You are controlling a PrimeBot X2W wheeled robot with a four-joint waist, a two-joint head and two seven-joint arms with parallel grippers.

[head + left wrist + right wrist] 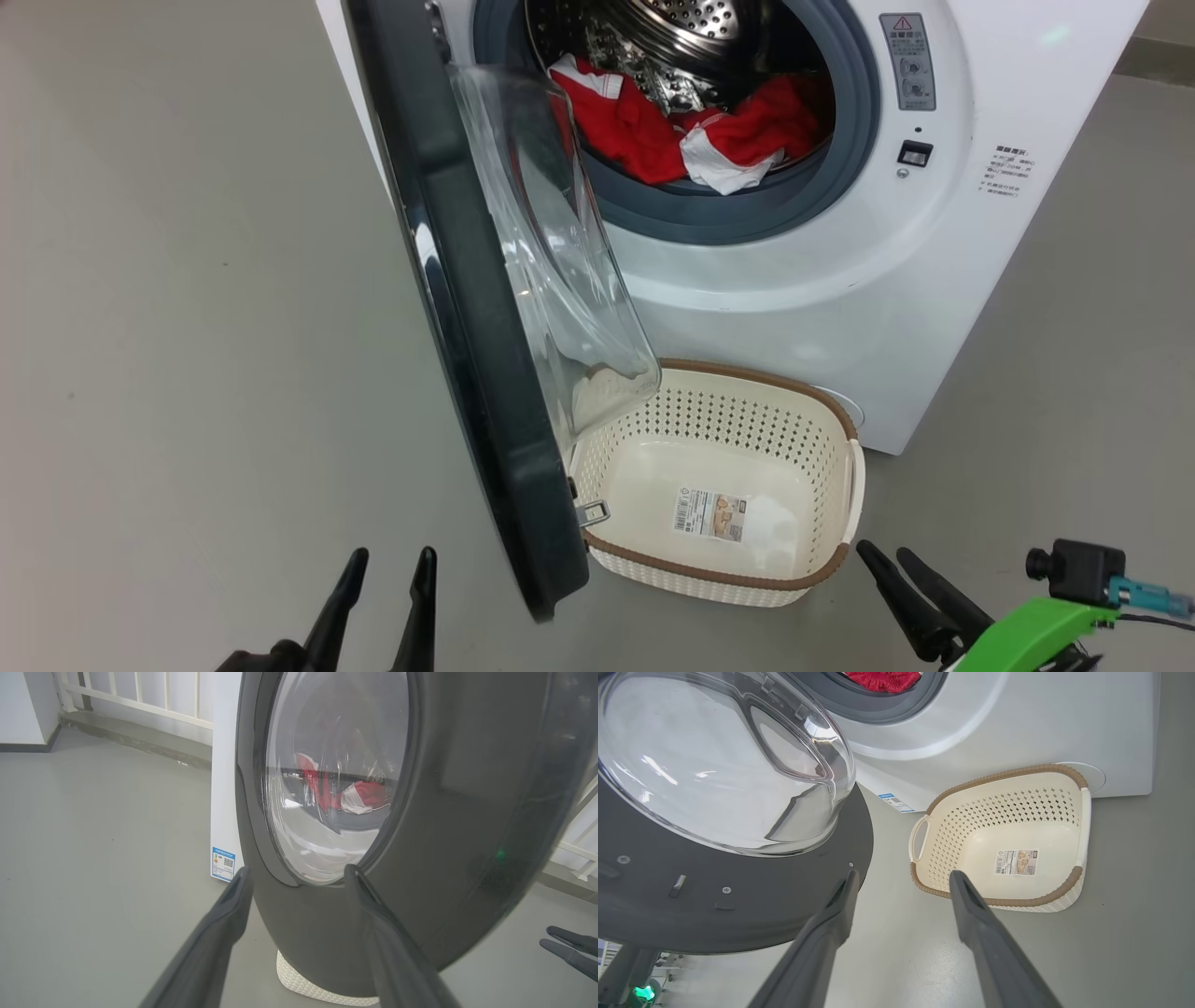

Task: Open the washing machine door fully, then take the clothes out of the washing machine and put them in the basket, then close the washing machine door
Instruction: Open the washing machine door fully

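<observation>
Judging the opening step unfinished: washing machine door (462,308) edge-on at frame centre, overhanging basket (728,420). Left end effector (393,553) and right end effector (884,551) parted, empty. Next: swing door wider.

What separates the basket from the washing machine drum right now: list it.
The basket holds nothing but a sticker on its bottom; the drum holds the red and white clothes. The basket is cream plastic with a brown rim; the drum is shiny steel behind a grey rubber ring. The basket opens upward from the floor; the drum opens toward the front. Both have perforated walls.
</observation>
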